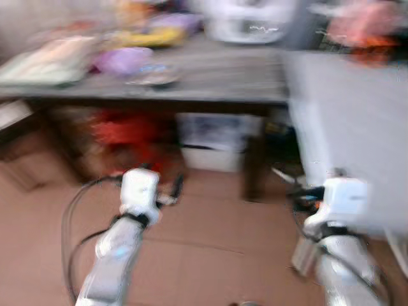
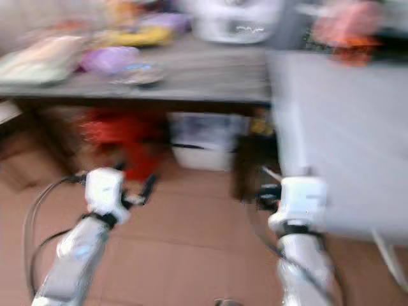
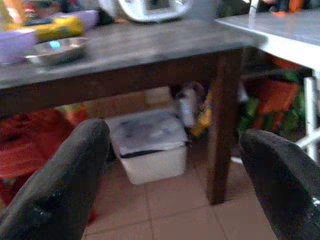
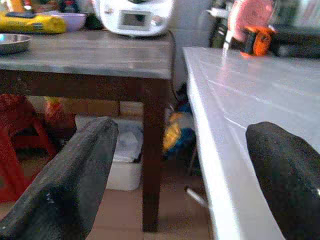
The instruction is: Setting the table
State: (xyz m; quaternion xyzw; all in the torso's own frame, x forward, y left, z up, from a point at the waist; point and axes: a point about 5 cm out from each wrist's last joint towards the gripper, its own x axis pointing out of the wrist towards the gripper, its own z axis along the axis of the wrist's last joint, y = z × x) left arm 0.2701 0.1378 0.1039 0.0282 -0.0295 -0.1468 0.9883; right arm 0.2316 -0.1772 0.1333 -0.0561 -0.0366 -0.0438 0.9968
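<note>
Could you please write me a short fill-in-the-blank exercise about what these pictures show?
1. The shallow round metal dish sits on the dark ____ table.
2. The white lidded plastic bin stands ____ that table.
3. The left claw and the right claw both have their fingers ____.
4. The floor is laid with reddish-brown ____.

Missing words: wooden; under; open; tiles

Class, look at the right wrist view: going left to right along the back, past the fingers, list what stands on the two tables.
Metal dish → yellow packet → white appliance on the wooden table → orange object on the white table.
</note>
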